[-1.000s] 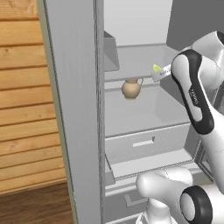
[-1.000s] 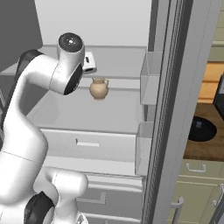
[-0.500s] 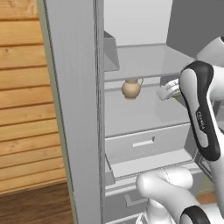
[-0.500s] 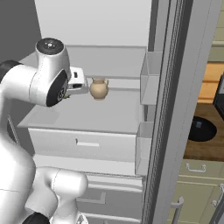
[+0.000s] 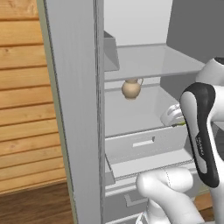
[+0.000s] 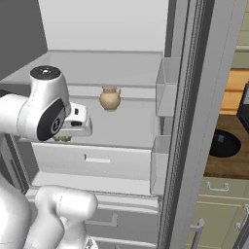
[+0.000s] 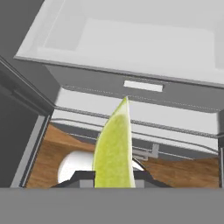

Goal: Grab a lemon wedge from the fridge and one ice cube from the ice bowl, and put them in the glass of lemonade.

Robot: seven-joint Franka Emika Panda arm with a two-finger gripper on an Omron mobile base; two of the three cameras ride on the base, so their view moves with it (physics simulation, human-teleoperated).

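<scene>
My gripper [image 7: 113,178] is shut on the lemon wedge [image 7: 114,146], a yellow-green sliver that stands up between the finger tips. The hand hangs in front of the open fridge [image 5: 74,109], just above its drawer front [image 7: 144,85]. From the left base the gripper [image 5: 173,116] shows beside my forearm, with a green speck of the lemon wedge [image 5: 180,124] under it. From the right base the gripper [image 6: 73,127] points down, the lemon wedge [image 6: 63,139] at its tip. The black ice bowl [image 6: 224,144] lies on the wooden counter right of the fridge [image 6: 187,121]. The glass of lemonade is out of view.
A tan jug [image 5: 131,88] [image 6: 110,98] stands on the middle shelf at the back. Door bins [image 6: 165,87] jut from the open right door. The open left door [image 5: 83,52] stands close on the left. Wooden floor [image 7: 57,148] lies below the hand.
The hand has come down from the top shelf and back out of the fridge, now pointing downward over the drawer, with the lemon wedge still held.
</scene>
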